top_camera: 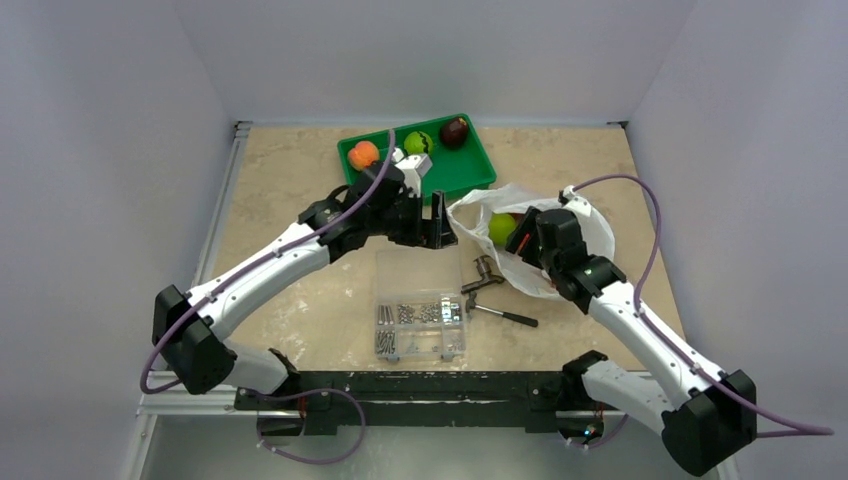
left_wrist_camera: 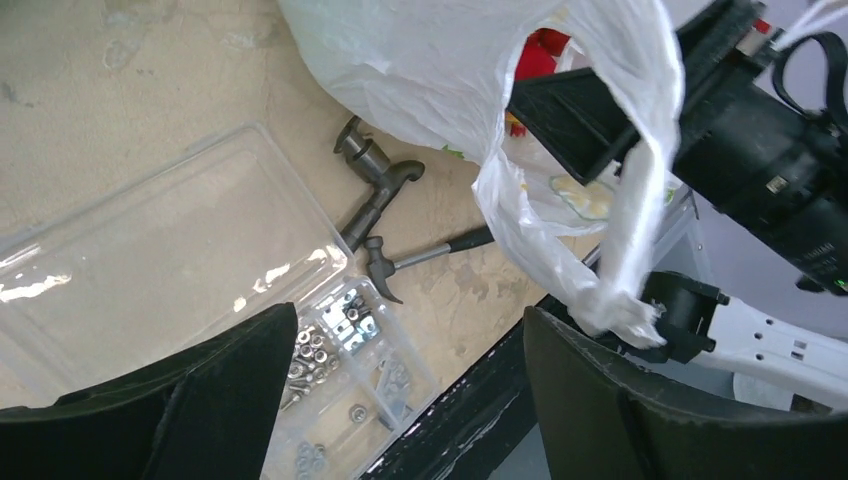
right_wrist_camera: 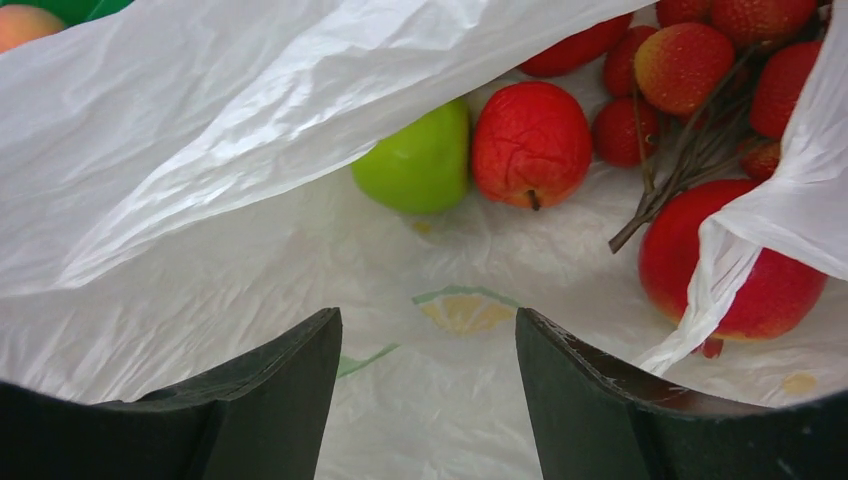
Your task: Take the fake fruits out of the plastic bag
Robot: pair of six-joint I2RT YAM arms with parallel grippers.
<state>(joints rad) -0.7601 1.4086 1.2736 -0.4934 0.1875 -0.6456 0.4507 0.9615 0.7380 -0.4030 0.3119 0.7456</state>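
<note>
Fake fruits (right_wrist_camera: pixel 530 140) lie inside the plastic bag (top_camera: pixel 600 235), right of centre on the worktop (top_camera: pixel 290 200), so the job looks only partly done. The right hand (right_wrist_camera: pixel 428 390) hovers open and empty in the bag's mouth; beyond it sit a green apple (right_wrist_camera: pixel 415 160) and red ones. The left hand (top_camera: pixel 438 225), open too, flanks the bag's left edge.

fake fruits (right_wrist_camera: pixel 530 143) in plastic bag (right_wrist_camera: pixel 200 150), screw box (top_camera: pixel 420 300) left, tray (top_camera: pixel 462 166) behind
</note>
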